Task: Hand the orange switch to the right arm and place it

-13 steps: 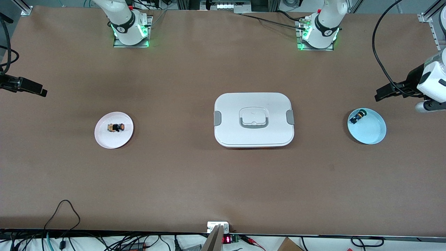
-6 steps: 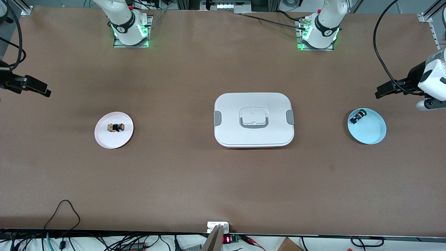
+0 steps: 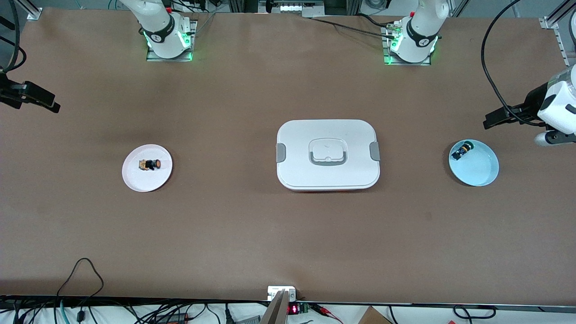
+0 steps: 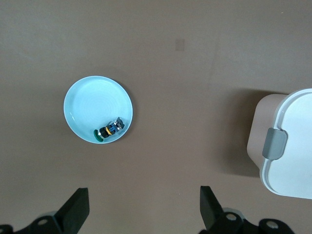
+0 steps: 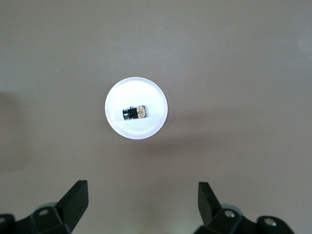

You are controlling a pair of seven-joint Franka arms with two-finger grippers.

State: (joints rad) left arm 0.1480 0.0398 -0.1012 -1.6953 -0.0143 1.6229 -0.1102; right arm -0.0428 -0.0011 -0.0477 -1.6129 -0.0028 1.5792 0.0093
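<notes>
The orange switch lies on its side on the white plate, at nine o'clock from the lidded box in the front view, toward the right arm's end of the surface; nothing holds it, so the task looks to be at its opening reach. The right gripper hangs above the surface at about ten o'clock from that plate, fingers spread and empty. The left gripper hovers at one o'clock from the blue plate, likewise released and empty. The next move probably calls for a descent onto the switch's black body, though which arm goes first is unclear. The plate rim is low, with bare surface all round it.
</notes>
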